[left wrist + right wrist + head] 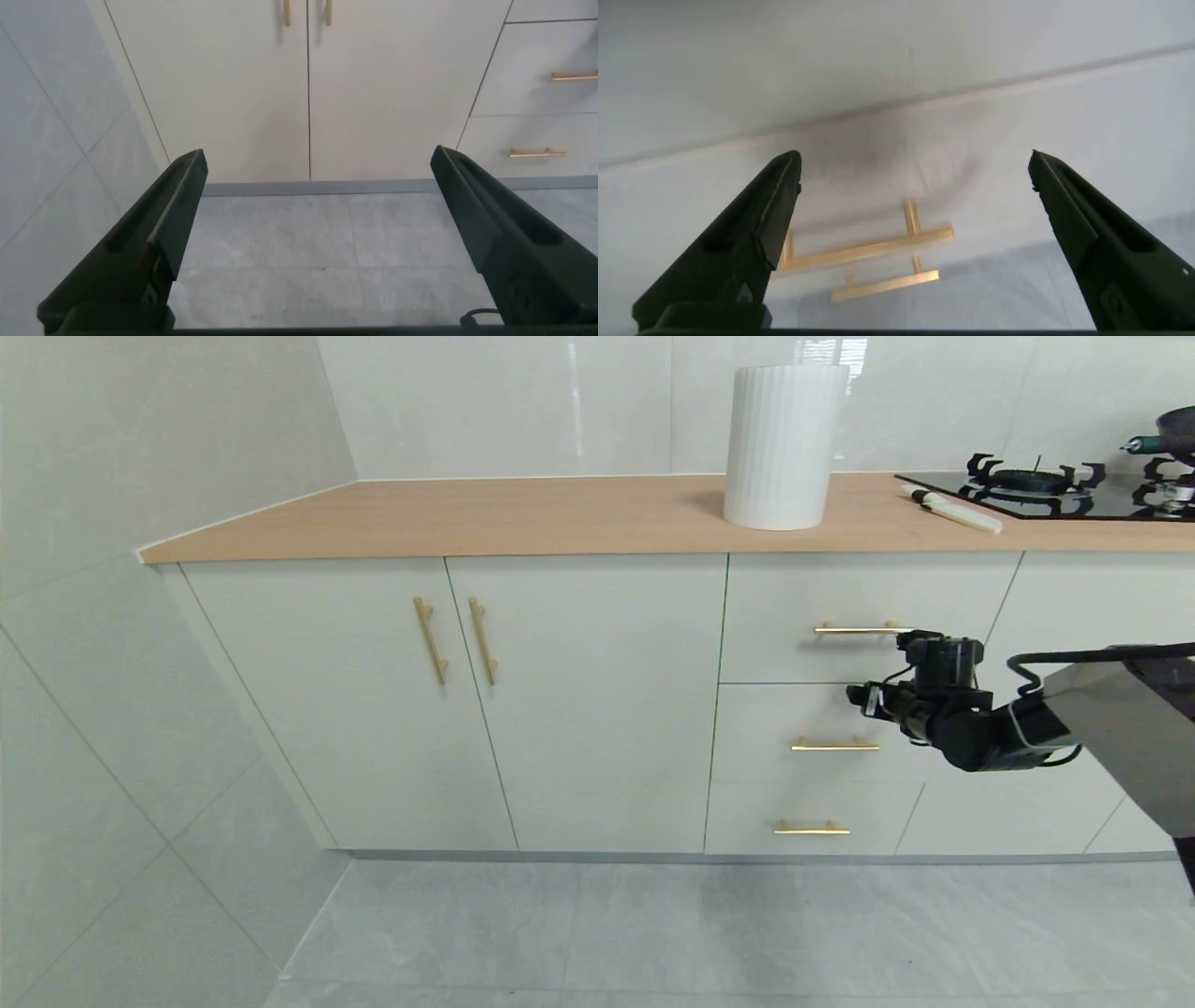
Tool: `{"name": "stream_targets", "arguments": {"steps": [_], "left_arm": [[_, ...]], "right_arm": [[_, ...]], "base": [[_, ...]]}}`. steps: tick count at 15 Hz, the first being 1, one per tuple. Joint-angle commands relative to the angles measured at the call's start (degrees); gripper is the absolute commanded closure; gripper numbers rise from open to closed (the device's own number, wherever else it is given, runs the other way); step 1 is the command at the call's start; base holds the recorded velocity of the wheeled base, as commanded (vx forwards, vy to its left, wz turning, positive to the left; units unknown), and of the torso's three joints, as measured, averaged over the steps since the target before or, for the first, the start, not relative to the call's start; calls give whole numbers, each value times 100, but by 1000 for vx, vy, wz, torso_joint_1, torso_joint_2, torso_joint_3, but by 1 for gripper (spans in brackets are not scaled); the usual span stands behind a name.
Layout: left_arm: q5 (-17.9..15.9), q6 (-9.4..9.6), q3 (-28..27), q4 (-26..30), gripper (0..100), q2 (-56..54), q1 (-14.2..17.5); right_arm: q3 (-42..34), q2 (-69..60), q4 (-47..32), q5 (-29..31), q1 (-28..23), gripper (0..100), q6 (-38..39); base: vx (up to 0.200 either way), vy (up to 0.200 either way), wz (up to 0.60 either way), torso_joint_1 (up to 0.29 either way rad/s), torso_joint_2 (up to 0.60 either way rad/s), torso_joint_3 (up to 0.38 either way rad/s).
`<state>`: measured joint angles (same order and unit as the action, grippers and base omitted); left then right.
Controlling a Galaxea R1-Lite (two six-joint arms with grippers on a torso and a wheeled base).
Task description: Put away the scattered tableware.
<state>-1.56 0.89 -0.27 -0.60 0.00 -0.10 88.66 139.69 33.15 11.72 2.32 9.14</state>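
Cabinet front (597, 709) fills mid-frame in head view, w/ wooden worktop (523, 513) across the top. White ribbed canister (780, 448) stands upper centre-right on worktop; hob (1046, 490) upper right. Right gripper (861, 698) mid-right, in front of drawers, fingers spread, gold drawer handle (868, 250) seen between them. Left gripper (318, 154) fingers spread wide above floor (308, 252). Cream-handled utensil (952, 511) upper right, lying on worktop at hob's edge.
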Motion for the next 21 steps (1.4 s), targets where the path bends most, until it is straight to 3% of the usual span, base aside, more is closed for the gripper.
{"name": "stream_targets", "arguments": {"steps": [1,2,3,6,10,12,16,21], "left_arm": [[-2,-1,0,7,0,9,1],[-2,-1,0,-2,0,9,1],[7,-1,0,-2,0,9,1],[-2,-1,0,-2,0,9,1],[-2,-1,0,-2,0,9,1],[-2,-1,0,-2,0,9,1],[7,-1,0,-2,0,9,1],[-2,-1,0,-2,0,9,1]], "right_arm": [[-1738,-1875,271,-64,-3,0,17],[-2222,-2262,500,-64,-3,0,17],[-3312,-3071,1115,-64,-3,0,0],[-5307,-4873,2469,-29,-3,0,-106],[-7425,-7966,2372,-55,-12,0,-791],[-7539,-9302,1440,-29,-12,0,-1169],[-7135,-11666,-1469,-47,-3,0,-1336],[-7021,-13512,-3403,-55,-3,0,-1468]], "base": [[0,0,0,0,0,0],[0,0,0,0,0,0],[0,0,0,0,0,0],[0,0,0,0,0,0],[0,0,0,0,0,0],[0,0,0,0,0,0],[0,0,0,0,0,0],[0,0,0,0,0,0]]}}
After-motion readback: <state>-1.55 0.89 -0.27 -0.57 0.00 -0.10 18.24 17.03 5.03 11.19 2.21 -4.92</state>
